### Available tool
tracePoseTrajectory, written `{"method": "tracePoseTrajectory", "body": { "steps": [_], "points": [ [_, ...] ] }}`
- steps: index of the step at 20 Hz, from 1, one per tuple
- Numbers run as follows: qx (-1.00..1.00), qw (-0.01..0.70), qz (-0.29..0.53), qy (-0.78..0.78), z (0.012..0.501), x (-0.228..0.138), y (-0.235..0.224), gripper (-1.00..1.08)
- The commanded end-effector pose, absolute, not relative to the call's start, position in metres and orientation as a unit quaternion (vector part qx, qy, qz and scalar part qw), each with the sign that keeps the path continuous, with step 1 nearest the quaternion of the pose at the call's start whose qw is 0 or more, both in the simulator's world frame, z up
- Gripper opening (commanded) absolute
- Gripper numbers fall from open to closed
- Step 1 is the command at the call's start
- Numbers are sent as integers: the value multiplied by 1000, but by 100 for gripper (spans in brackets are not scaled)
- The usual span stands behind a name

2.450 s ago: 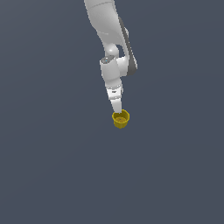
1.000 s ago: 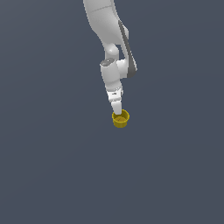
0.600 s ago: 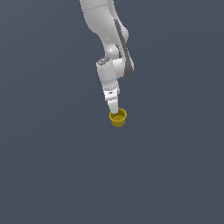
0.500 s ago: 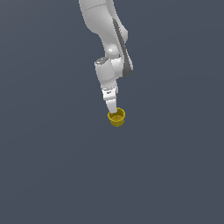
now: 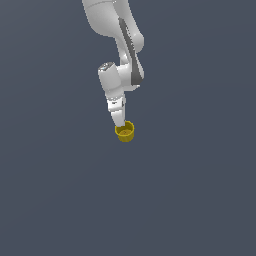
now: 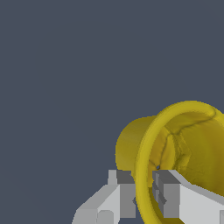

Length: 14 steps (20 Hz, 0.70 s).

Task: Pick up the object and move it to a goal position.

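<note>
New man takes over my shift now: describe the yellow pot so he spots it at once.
Follow the white arm down to its gripper. The yellow pot sits at its tip, one finger inside the rim and one outside, pinching the wall. It is the only coloured thing against the plain dark grey, cup-shaped, with a flared rim and narrower base.

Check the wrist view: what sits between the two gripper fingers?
The yellow cup's rim wall: one finger outside, the other inside. The gripper pinches it.

backdrop: plain dark slate-grey | surface: uniform, featureless | light: even
</note>
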<state>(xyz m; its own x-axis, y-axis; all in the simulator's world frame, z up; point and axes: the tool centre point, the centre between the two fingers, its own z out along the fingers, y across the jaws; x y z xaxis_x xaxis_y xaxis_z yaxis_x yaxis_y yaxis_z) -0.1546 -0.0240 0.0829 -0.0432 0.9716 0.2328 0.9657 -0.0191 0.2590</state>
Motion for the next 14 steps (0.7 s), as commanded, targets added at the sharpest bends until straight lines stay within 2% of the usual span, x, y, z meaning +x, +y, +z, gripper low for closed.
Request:
{"method": "tracePoseTrajectory", "body": {
  "steps": [1,14],
  "points": [
    [691,9,177,701,85,-156,-34,-100],
    [691,8,177,700,88,-162,-59,-100]
  ]
}}
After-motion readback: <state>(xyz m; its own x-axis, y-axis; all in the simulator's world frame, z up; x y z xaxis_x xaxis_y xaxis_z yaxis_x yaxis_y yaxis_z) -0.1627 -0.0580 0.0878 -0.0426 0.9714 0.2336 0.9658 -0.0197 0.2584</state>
